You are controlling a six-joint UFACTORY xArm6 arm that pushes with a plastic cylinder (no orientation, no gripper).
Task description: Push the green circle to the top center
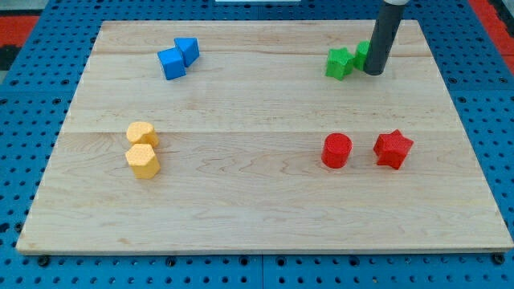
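**Tip set on the far side of the green circle, ready to drive it toward top center**

The green circle (363, 53) sits near the view's top right, partly hidden behind the rod; a good part of it shows on the rod's left. My tip (373, 73) is touching it or just beside it, on its right and slightly toward the view's bottom. That placement makes sense as I judge it: top center lies to the view's left of here, so the push has to come from the right. There is no claw on this rig, only the plain rod, so nothing spreads, closes or pinches.

Just left of my tip, touching or nearly touching the circle, is the green star (339, 63). It lies in the line of travel, so a straight leftward push would likely carry it along or deflect the circle.

Farther out, well left of my tip along the top, two blue blocks (178, 58) sit pressed together. Below my tip, well apart, are the red cylinder (336, 150) and the red star (393, 148). Far to the lower left, two yellow blocks (142, 149) touch one another on the wooden board (257, 201).
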